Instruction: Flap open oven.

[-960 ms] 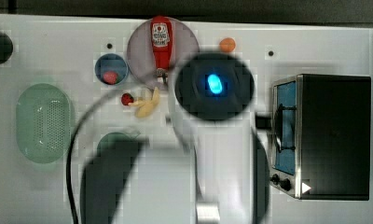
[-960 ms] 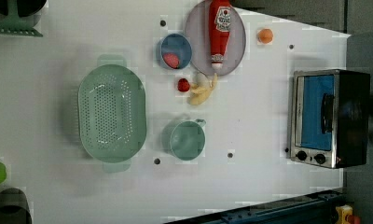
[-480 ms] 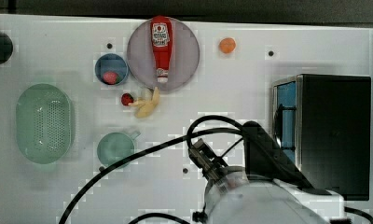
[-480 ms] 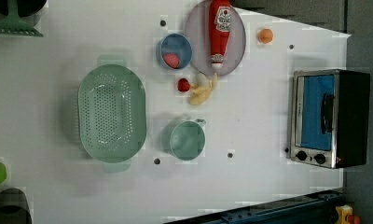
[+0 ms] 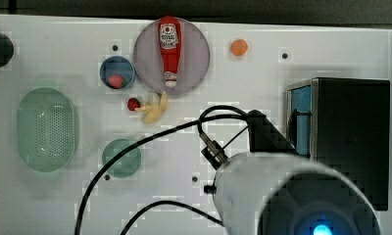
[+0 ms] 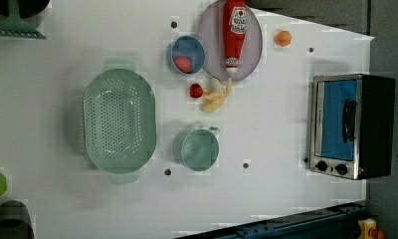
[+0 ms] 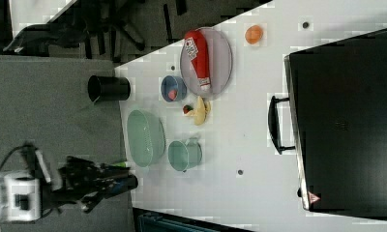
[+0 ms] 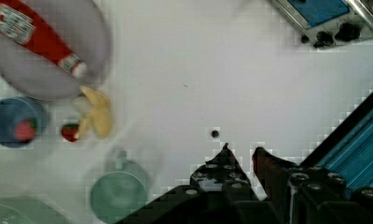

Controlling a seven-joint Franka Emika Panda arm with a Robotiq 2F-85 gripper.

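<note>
The gripper (image 8: 240,154), its fingertips nearly together around nothing, hangs over bare table (image 8: 198,70), well apart from the oven (image 6: 353,124) at the left view's right, whose stiff, hinged door probably pulls best by its handle (image 6: 349,120).

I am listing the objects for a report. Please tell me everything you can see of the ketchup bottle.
The ketchup bottle is red and looks like plastic, with a white label near its base and a white cap. It lies on its side on a round grey plate, cap pointing toward the peeled banana just beyond the plate's rim. It seems closed. In the left view, a small blue bowl stands to the plate's left. Nothing besides the plate touches the bottle.
</note>
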